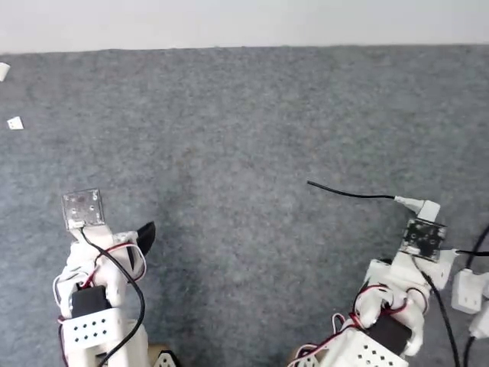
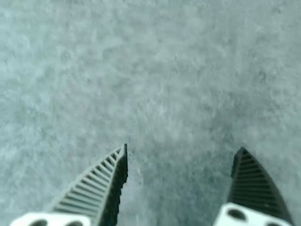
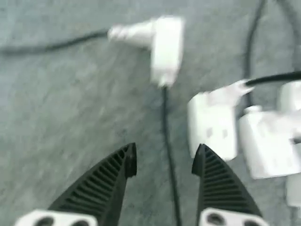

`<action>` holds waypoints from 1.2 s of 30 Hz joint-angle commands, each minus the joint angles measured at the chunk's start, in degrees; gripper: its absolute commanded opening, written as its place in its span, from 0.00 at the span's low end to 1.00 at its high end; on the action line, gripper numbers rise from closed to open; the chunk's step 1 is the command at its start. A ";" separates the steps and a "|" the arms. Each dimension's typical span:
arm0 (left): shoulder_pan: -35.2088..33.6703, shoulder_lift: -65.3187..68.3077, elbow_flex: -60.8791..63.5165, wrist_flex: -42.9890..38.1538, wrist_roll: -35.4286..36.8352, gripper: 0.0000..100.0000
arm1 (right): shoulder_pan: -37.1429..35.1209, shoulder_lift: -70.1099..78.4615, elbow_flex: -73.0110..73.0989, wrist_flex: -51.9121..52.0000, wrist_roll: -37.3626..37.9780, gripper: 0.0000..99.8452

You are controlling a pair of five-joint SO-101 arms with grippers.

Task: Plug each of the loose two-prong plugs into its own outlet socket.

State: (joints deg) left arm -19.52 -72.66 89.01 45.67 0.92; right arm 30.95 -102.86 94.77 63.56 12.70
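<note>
A white two-prong plug [image 1: 425, 208] lies on the grey carpet at the right, its black cable [image 1: 348, 193] trailing left; it also appears in the right wrist view as the plug [image 3: 164, 43]. White outlet blocks [image 1: 467, 290] sit at the far right edge, and the nearest outlet block [image 3: 214, 125] lies just beyond my right gripper [image 3: 167, 155]. That gripper is open and holds nothing, with a thin black cable [image 3: 165, 122] running between its fingers. My left gripper [image 2: 182, 157] is open over bare carpet at the lower left, one black finger [image 1: 144, 236] showing from above.
Grey carpet [image 1: 244, 138] covers the table, with wide free room in the middle and back. Two small white scraps [image 1: 14, 122] lie at the far left edge. More black cables [image 1: 449, 321] run by the right arm's base.
</note>
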 commanded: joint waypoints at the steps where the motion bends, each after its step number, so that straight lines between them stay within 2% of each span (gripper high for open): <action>1: 0.00 -0.88 -1.36 3.78 0.09 0.33 | -2.42 0.22 -1.49 4.18 -0.26 0.20; 9: -0.26 -12.40 -1.63 18.55 -0.53 0.33 | -6.29 0.22 -1.32 9.10 -0.09 0.19; 14: -0.35 -28.40 2.77 27.25 -9.05 0.33 | -6.11 0.22 1.76 9.01 -0.09 0.19; 16: -0.35 -33.32 5.32 28.22 -9.76 0.33 | -6.11 0.22 1.76 9.80 -0.09 0.19; 20: -0.35 -30.24 5.32 26.90 -9.93 0.33 | -6.11 0.22 1.76 10.33 -0.09 0.18; 22: -0.35 -30.59 6.64 26.73 -9.85 0.33 | -6.46 0.22 1.76 10.59 0.09 0.13; 26: -0.26 -31.56 7.43 26.73 -9.67 0.33 | -9.54 0.22 1.76 10.77 6.33 0.01; 31: -0.35 -31.56 7.43 26.73 -9.58 0.33 | -10.15 0.57 1.76 10.77 8.97 0.01; 36: -1.67 -31.56 7.43 26.73 -9.93 0.22 | -9.45 0.66 1.76 10.68 8.88 0.01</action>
State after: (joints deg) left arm -20.57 -103.25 97.01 73.10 -8.48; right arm 21.19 -102.68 95.38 73.67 20.97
